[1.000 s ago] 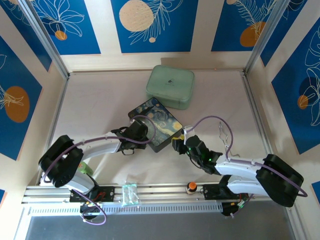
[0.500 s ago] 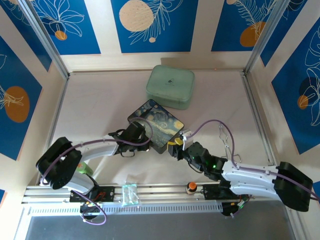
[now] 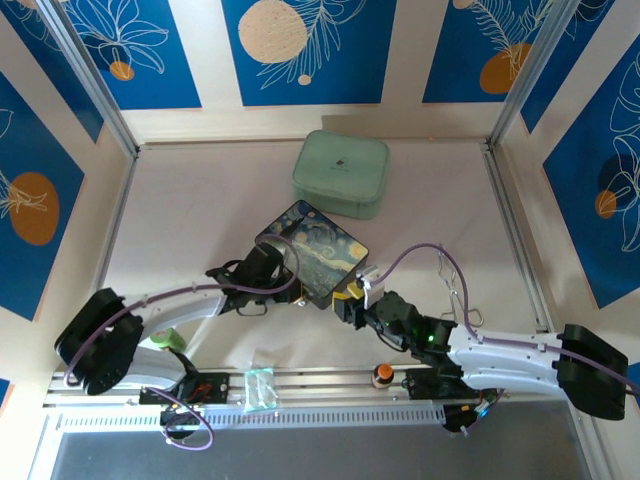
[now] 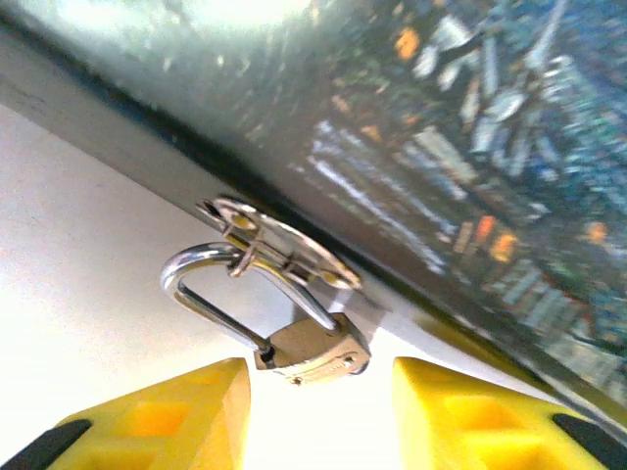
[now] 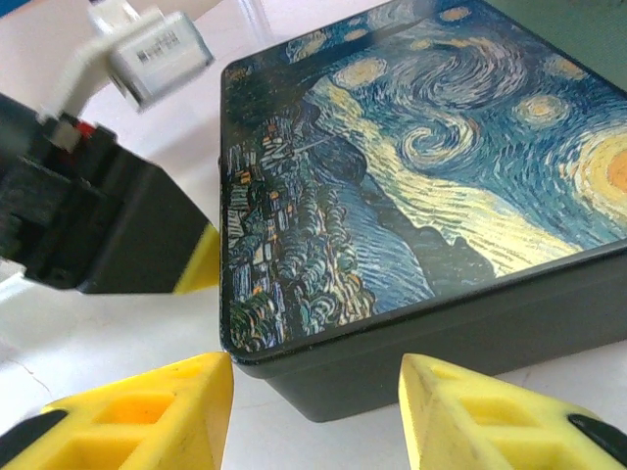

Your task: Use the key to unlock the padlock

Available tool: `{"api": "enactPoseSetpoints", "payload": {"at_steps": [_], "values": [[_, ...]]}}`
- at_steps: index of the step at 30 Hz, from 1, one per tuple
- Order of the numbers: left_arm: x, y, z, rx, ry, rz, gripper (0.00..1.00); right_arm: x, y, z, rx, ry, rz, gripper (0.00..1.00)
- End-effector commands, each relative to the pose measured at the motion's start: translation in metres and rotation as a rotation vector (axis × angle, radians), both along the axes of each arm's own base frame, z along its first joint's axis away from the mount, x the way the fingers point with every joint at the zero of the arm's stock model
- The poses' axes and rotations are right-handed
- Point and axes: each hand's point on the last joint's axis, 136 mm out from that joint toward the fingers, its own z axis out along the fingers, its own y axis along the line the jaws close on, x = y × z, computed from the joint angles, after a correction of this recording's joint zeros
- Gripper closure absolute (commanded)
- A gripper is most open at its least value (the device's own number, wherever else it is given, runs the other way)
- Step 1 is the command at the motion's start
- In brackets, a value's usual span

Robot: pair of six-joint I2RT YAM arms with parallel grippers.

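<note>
The brass padlock hangs by its silver shackle from a hasp on the side of the dark-blue painted box. My left gripper is open, its yellow fingers on either side just short of the padlock, not touching it. In the top view the left gripper is at the box's near-left side. My right gripper is open, with the box's near corner ahead of the gap. The right gripper sits at that corner. The key is out of view.
A pale green case lies behind the box. Bent silver wire loops lie to the right. An orange-topped knob and a clear plastic piece sit on the front rail. Metal frame posts bound the table.
My left gripper has opened and its arm has stretched lower and to the left. My right gripper has slid down-left to the box's near corner.
</note>
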Motion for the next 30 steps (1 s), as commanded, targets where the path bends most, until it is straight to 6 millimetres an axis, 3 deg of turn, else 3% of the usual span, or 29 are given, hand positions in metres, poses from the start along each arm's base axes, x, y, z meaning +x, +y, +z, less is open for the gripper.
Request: {"api": "enactPoseSetpoints", "payload": {"at_steps": [1, 8, 12, 15, 17, 20, 26, 30], "values": [[-0.01, 0.005, 0.002, 0.004, 0.019, -0.006, 0.59, 0.001, 0.006, 0.008, 0.003, -0.017, -0.016, 0.52], [-0.009, 0.003, 0.007, -0.034, 0.004, 0.003, 0.61, -0.016, 0.043, 0.022, -0.064, -0.073, 0.023, 0.53], [-0.001, 0.017, 0.029, -0.07, -0.042, 0.055, 0.51, -0.021, 0.064, 0.024, -0.155, -0.108, -0.028, 0.53], [0.01, 0.039, 0.054, -0.081, -0.102, 0.111, 0.45, -0.018, 0.072, 0.014, -0.25, -0.083, -0.103, 0.54], [0.017, 0.053, 0.066, -0.091, -0.131, 0.142, 0.44, -0.02, 0.091, 0.007, -0.287, -0.074, -0.059, 0.54], [0.024, 0.063, 0.07, -0.127, -0.122, 0.168, 0.44, -0.018, 0.11, -0.009, -0.341, 0.006, -0.017, 0.53], [0.028, 0.081, 0.063, -0.156, -0.128, 0.224, 0.44, 0.009, 0.109, -0.038, -0.404, 0.207, -0.061, 0.61], [0.023, 0.083, 0.05, -0.152, -0.116, 0.225, 0.45, 0.024, 0.103, -0.042, -0.45, 0.237, -0.088, 0.63]]}}
